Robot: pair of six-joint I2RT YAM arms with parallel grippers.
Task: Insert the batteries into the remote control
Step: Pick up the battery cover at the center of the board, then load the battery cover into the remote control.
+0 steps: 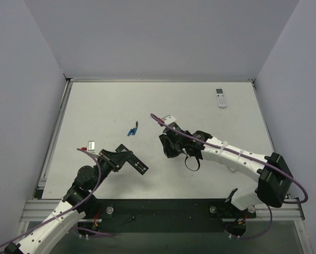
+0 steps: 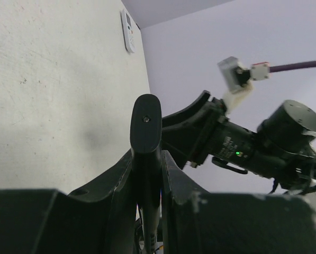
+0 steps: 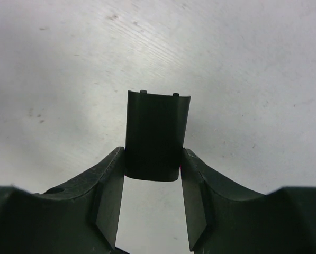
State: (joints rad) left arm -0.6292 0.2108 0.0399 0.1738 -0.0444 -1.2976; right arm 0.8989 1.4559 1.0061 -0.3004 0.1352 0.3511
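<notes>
Batteries (image 1: 132,130) lay loose on the table (image 1: 200,106), blue and dark together, well apart from both hands. Left hand (image 1: 123,157) was clamped tight on the black remote control (image 2: 146,124), which jutted out past it. Right hand (image 3: 153,161) pinched a small dark panel (image 3: 156,127) by its sides — possibly the remote's cover — over bare table.
</notes>
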